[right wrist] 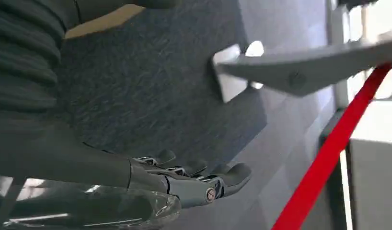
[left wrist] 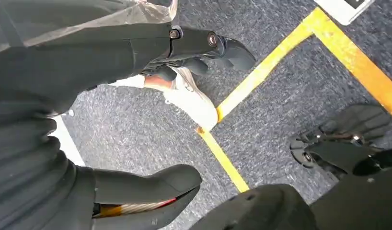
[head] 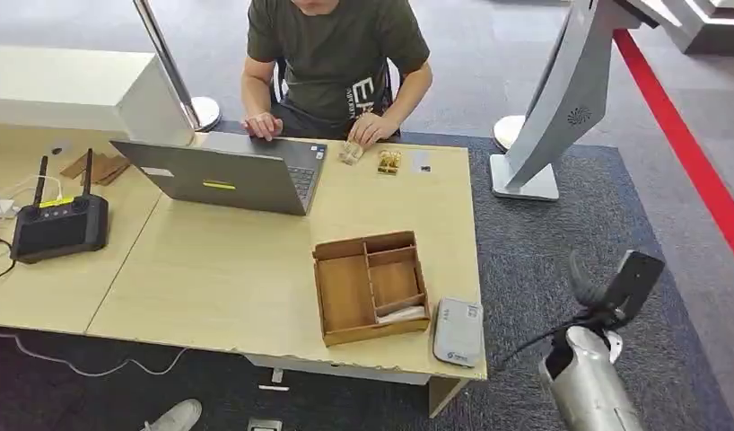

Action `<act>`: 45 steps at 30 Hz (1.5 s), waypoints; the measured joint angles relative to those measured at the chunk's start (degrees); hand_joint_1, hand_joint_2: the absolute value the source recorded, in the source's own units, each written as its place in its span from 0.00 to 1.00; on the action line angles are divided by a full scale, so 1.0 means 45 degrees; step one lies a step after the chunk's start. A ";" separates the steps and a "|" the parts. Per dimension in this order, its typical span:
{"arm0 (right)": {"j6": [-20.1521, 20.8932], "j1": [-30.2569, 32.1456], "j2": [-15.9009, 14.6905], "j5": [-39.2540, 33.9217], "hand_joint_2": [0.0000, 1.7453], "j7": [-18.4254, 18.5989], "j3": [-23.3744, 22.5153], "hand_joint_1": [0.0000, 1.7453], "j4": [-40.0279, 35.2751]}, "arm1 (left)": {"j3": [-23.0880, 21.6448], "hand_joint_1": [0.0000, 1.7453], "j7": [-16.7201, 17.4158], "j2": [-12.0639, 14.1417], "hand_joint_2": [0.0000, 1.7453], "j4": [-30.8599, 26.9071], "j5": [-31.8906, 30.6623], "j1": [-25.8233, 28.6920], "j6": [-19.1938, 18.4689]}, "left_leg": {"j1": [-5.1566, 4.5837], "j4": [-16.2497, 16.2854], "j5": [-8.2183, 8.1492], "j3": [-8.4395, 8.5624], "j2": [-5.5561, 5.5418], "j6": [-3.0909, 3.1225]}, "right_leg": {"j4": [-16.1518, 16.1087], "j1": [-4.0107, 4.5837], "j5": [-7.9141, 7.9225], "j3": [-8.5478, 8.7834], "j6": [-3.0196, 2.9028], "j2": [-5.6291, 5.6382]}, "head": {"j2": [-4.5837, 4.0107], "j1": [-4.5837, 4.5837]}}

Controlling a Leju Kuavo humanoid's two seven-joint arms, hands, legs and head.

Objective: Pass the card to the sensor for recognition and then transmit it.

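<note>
- Nearest of all, the right hand point(head: 606, 292) swings off the table's near right corner over the dark carpet, holding nothing; in the right wrist view its fingers point(right wrist: 203, 179) are stretched forward and slightly apart, relaxed.
- Lower on the left, the left hand point(left wrist: 151, 110) hangs above the carpet and a yellow floor line point(left wrist: 280, 62), its fingers and thumb apart around nothing.
- At the table's near right edge lies the sensor point(head: 458, 330), a flat grey pad, just right of the wooden tray point(head: 371, 285).
- What looks like the card point(head: 402, 313) is a pale flat piece in the tray's near right compartment; it is too small to be sure of.
- Judging from this, the step in hand is a quick swing of the empty right hand beside the table, not a reach for the card. The right hand is the closer one. It would do well to come in from above the tray, clear of the wall, and pinch the card by an edge so that one face stays free to lay flat on the sensor.
- Farther back sit a laptop point(head: 224, 175) and a black controller point(head: 58, 224) on the left.
- At the far side sits a person point(head: 336, 63), hands on the table, the likely receiver.
</note>
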 joint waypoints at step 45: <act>0.8655 0.5188 -0.0096 0.6237 1.00 0.7971 0.0274 0.00 0.5579 | 0.0763 0.00 -0.0641 0.0330 1.00 0.0000 -0.0102 0.0176 0.0091 | 0.0025 -0.0023 -0.0022 0.0037 0.0021 -0.0029 | 0.0009 0.0029 -0.0035 0.0034 -0.0014 0.0020 | 0.0000 -0.0005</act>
